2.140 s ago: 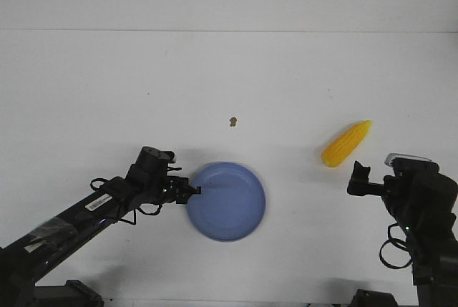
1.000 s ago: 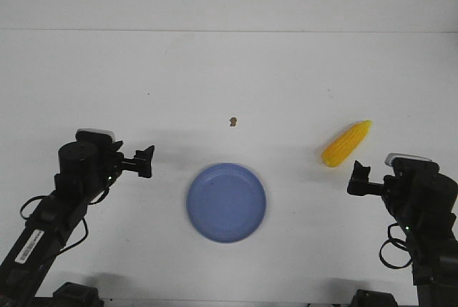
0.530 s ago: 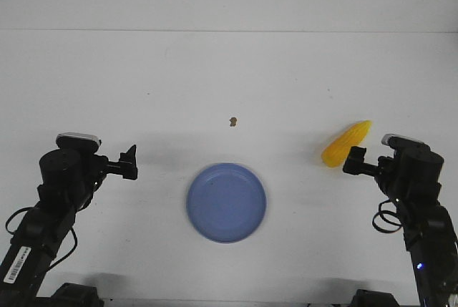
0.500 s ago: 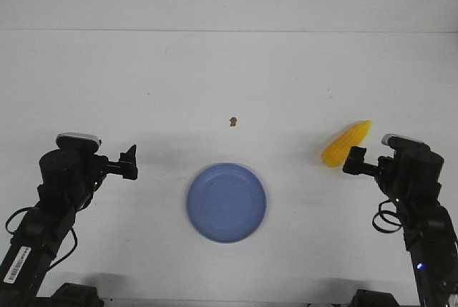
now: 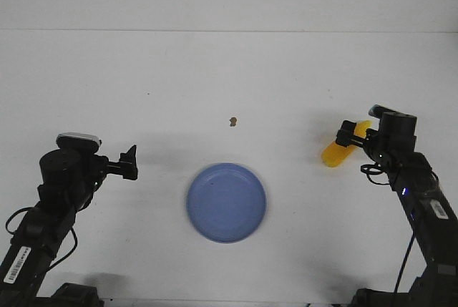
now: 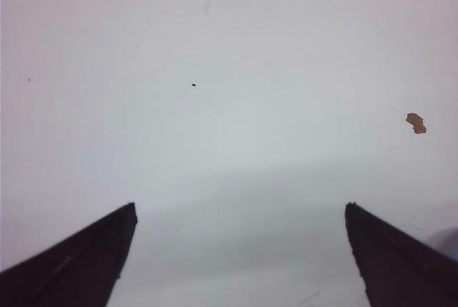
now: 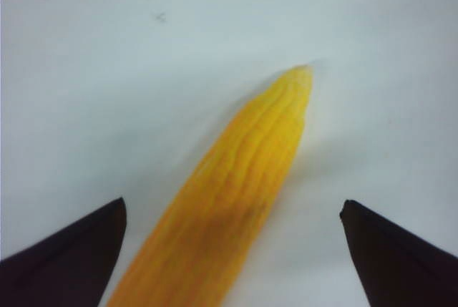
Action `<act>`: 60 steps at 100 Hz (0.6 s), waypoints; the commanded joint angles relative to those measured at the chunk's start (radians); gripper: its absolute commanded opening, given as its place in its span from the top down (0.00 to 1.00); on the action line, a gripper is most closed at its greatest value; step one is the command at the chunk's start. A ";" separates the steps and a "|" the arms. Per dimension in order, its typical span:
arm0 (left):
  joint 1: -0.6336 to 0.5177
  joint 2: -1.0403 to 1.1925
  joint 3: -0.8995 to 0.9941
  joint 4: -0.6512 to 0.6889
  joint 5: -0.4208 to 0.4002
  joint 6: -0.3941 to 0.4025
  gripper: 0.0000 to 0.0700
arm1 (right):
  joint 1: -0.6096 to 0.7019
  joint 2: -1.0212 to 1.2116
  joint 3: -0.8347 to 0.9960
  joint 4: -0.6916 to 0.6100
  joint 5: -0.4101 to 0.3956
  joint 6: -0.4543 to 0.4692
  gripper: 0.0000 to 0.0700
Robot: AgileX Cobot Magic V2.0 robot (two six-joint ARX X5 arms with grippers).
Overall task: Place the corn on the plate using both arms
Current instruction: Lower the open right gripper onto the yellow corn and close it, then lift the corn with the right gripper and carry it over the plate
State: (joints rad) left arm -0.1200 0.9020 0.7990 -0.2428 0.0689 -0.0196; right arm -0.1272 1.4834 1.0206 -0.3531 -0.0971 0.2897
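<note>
Right, your corn [image 5: 336, 151] lies on the white surface [image 5: 229, 78] at the robot's right, tilted, blunt end toward the plate side, tip pointing away and partly hidden behind the right arm. In the right wrist view the corn [image 7: 229, 207] runs up between the fingers, tapered tip ahead, clear of both.

The right gripper [image 5: 348, 132] is over the cob's far half, spread wide and holding nothing; the right wrist view shows the gripper [image 7: 232, 250] with one finger on each side of the cob. You can't tell from the front view how close it sits to the surface.

The plate [image 5: 226, 202] is low in the middle, bare, well apart from the corn. A small brown crumb [image 5: 232, 121] sits beyond it on the surface.

The left gripper [image 5: 129, 162] hangs to the plate's left, apart from it, spread as well; the left wrist view shows the gripper [image 6: 240, 250] with only bare surface and the crumb [image 6: 416, 122] ahead.

Step in hand, as I judge it: reach for the corn, grasp not yet made. Next you'd need to come down and pinch across the cob near its middle; it's round and tapered, so it may roll or slip.

Writing: a white label shows on the left arm [image 5: 18, 253], too small to read. No brands legible.
</note>
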 commanded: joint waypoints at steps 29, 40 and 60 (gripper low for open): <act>0.001 0.007 0.005 0.006 -0.002 0.008 0.15 | 0.008 0.157 0.051 0.016 -0.009 0.010 0.10; 0.001 0.007 0.005 0.006 -0.002 0.008 0.15 | 0.018 0.178 0.051 0.010 -0.019 0.009 0.11; 0.001 0.007 0.005 0.007 -0.002 0.008 0.15 | 0.048 0.186 0.051 0.000 -0.038 0.009 0.72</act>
State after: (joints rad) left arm -0.1200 0.9020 0.7990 -0.2432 0.0689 -0.0193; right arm -0.0868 1.6482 1.0523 -0.3511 -0.1341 0.2935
